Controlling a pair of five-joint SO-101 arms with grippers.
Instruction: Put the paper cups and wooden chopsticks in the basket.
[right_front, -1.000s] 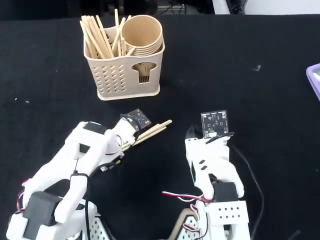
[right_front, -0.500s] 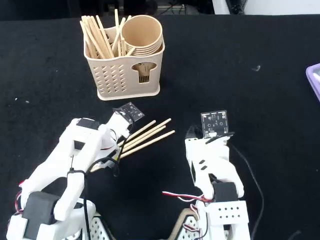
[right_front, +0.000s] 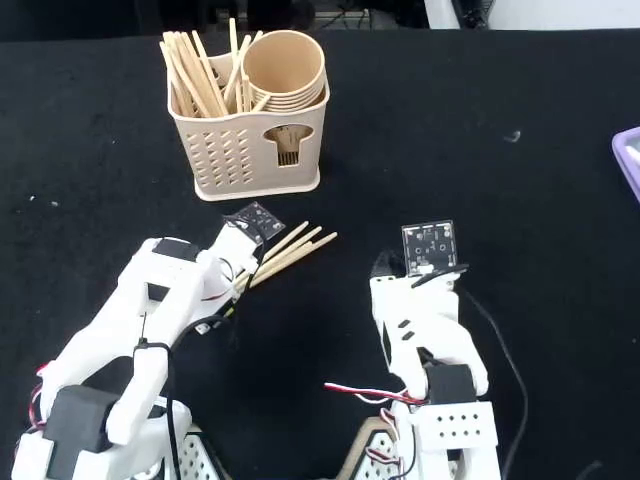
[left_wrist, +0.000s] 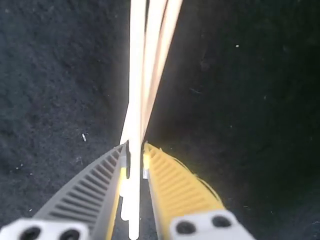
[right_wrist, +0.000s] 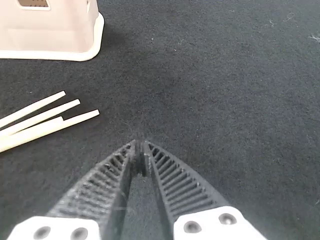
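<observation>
High view. Perforated basket (right_front: 232, 160) at the far side of the black table (right_front: 500, 250), already loaded: stack of paper cups (right_front: 285, 62) in one compartment, stored chopsticks (right_front: 192, 75) upright in the other. Nearer, just short of the basket, left gripper (right_front: 246, 270) clamped on the loose chopsticks (right_front: 298, 250), free ends pointing toward the other arm. Half a second ago fanned wide with more length showing; now drawn back into a tighter sheaf and swung slightly toward the basket. Right gripper (right_front: 386, 266) parked near those ends, in the same place as a second ago.

Left wrist view. Left gripper (left_wrist: 135, 146) pinched tight on the loose chopsticks (left_wrist: 139, 60) near one end, sticks running straight out over the dark cloth. Resting on the table or lifted clear: cannot tell.

Right wrist view. Right gripper (right_wrist: 138, 150) closed on nothing, tips together above bare cloth. Ends of the loose chopsticks (right_wrist: 50, 114) near, a corner of the basket (right_wrist: 55, 35) beyond.

Judged from this: hold regained on what looks like the last load. Left to do: lift, carry to the chopstick compartment, tip upright, release. Some risk of an outer stick slipping from the sheaf.
</observation>
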